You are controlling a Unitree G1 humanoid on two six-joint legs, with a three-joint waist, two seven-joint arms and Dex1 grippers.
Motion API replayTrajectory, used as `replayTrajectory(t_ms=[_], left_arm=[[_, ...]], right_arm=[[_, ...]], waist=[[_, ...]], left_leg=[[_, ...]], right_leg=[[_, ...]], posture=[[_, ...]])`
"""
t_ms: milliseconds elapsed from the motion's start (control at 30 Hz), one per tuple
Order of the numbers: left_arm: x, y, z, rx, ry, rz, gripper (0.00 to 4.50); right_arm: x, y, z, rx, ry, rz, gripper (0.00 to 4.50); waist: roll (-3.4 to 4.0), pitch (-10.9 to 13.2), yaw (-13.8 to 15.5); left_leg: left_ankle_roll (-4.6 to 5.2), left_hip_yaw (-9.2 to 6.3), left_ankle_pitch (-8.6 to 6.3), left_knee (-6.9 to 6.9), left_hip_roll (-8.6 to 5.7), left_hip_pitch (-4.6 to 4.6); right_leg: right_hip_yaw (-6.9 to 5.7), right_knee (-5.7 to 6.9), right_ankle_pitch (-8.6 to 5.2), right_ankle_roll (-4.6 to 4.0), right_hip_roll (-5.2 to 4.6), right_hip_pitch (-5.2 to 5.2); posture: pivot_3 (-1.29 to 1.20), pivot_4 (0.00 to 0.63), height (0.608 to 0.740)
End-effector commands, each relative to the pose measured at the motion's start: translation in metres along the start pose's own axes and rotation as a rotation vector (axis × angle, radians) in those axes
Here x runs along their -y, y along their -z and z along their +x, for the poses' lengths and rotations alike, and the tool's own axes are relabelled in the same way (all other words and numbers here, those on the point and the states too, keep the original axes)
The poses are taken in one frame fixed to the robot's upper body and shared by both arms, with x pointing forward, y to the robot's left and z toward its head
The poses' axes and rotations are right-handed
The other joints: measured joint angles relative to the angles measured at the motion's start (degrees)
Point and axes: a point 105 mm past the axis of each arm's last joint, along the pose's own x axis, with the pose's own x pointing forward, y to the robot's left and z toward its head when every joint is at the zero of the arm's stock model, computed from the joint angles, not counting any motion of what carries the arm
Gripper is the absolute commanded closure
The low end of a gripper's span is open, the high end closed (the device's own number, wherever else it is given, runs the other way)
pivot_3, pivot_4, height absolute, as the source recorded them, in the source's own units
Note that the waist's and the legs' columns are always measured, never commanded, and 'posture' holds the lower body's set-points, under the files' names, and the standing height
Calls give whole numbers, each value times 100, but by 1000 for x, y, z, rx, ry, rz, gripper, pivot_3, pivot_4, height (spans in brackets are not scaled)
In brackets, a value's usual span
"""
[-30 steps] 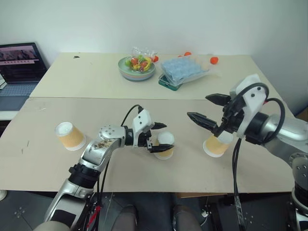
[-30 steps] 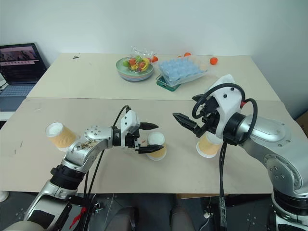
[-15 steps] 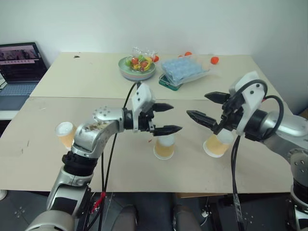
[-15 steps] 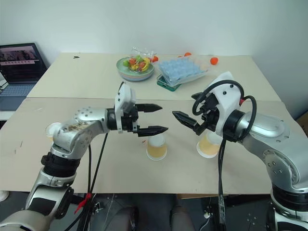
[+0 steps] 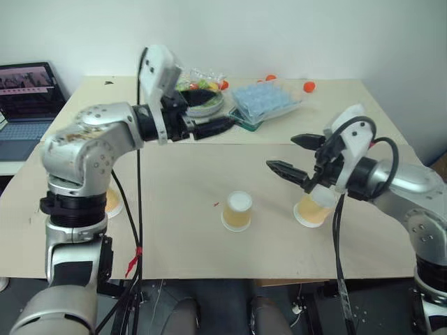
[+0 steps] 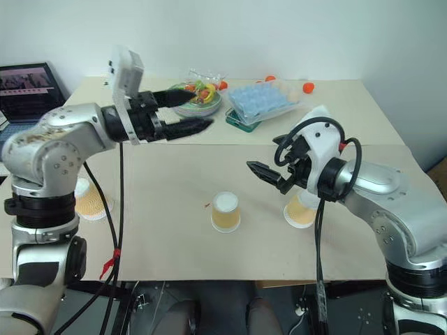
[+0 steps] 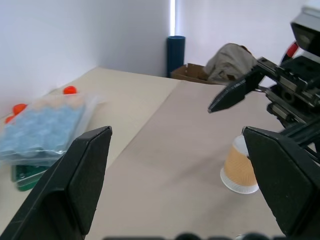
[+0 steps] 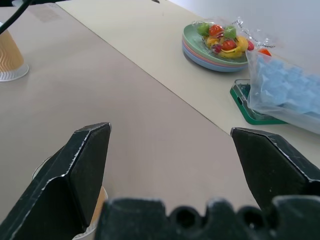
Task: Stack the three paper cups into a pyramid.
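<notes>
The left hand (image 5: 202, 118) was raised above the table (image 5: 174, 237), its fingers spread wide and holding nothing, pointing toward 3 o'clock in front of the fruit bowl (image 5: 204, 102); the right hand (image 5: 299, 156) hung over the table at about 3 o'clock from centre, fingers likewise fully apart and empty, pointing toward 9 o'clock. All three cups stood upside down, white bases up, none stacked — the middle cup (image 5: 237, 211) stood alone near the table's centre; the right cup (image 5: 313, 208) stood at 3 o'clock from it, just under the right hand and partly hidden by it; the left cup (image 6: 89, 198) stood well apart at 9 o'clock, partly behind the left arm. A blue tray (image 5: 267, 102) lay at 3 o'clock from the bowl; a laptop (image 5: 28, 98) stood open beyond the table's edge at 10 o'clock.
</notes>
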Motion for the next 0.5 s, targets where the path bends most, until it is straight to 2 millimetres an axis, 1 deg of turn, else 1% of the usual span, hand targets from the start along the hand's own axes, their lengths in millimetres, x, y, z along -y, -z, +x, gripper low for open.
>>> replayTrajectory(t_ms=[33, 67, 100, 167, 267, 333, 433, 467, 500], left_arm=[[-39, -27, -27, 67, -269, 0, 53], [-47, -26, -37, 69, -333, 1, 53], [-51, -25, -44, 70, -371, 3, 53], [-53, -23, -48, 69, -396, 8, 53], [-52, -15, -66, 39, -497, 65, 53], [-52, -8, -78, 17, -558, 57, 53], [-52, 13, -103, -50, -684, 54, 53], [-48, 20, -108, -73, -699, 46, 53], [-39, 21, -105, -76, -656, 62, 53]], right_arm=[[1, -14, 2, 62, -22, -48, 0], [1, -15, 4, 66, -38, -45, 0], [1, -15, 5, 68, -48, -44, 0], [2, -14, 6, 71, -58, -44, 0], [0, -12, 12, 60, -128, -42, 0], [-3, -11, 14, 54, -173, -45, 0], [-11, -12, 13, 46, -274, -30, 0], [-13, -11, 13, 40, -306, -25, 0], [-14, -11, 12, 33, -333, -19, 0]], waist=[[0, 0, -8], [0, 0, -17], [0, 0, -31], [0, 0, -50], [0, 0, -57], [0, 0, -68], [0, 0, -88], [0, 0, -93], [-1, 0, -90]], left_leg=[[0, -1, 0, 0, 0, 0], [0, 0, 0, 0, 0, 1], [0, 0, 0, -1, 0, 0], [0, -1, 0, -3, 0, 1], [0, 0, 0, -3, -1, -2], [-1, 0, 0, -3, 0, -3], [-1, -1, 0, -4, 0, -3], [-1, 1, 0, -5, 0, -1], [-1, 1, 0, -5, 1, -2]], right_leg=[[0, 0, 0, 0, 0, 0], [1, -1, 0, 0, 0, 0], [1, -2, 0, 0, 0, 0], [2, -2, 0, 0, 0, -1], [2, -1, 0, 0, -2, -3], [3, -1, 0, 0, -3, -4], [3, 0, 0, 0, -2, -8], [6, 1, 0, 0, -2, -8], [7, 0, 0, 0, -2, -8]], posture=[[0, 150, 740], [0, 150, 740], [0, 150, 740], [0, 150, 740], [0, 150, 740], [0, 150, 740], [0, 150, 740], [0, 150, 740], [0, 150, 740]])
